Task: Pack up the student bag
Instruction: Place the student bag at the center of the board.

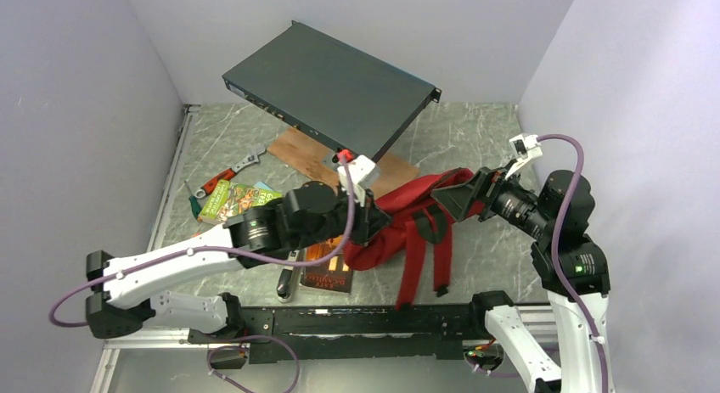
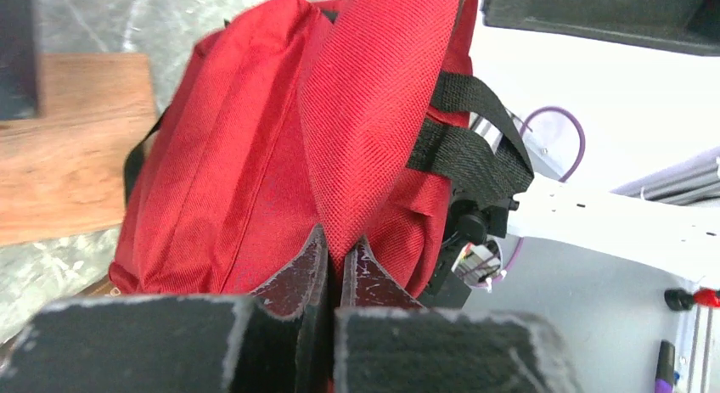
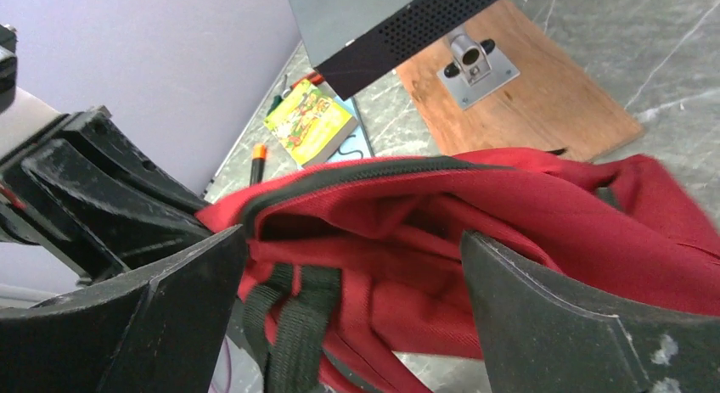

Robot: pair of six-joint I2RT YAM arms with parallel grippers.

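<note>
grey box (image 1: 331, 87) close behind bag (image 1: 399, 215), book (image 1: 327, 279) beside

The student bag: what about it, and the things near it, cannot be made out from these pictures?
- Right wrist: the inside of the student bag; folds of its red fabric cover it.
- Left wrist: the bag's bottom edge, behind the left gripper, which is shut on a fold of its red fabric.
- Top external: the brown book, partly under the left arm and the bag; title too small.
</note>
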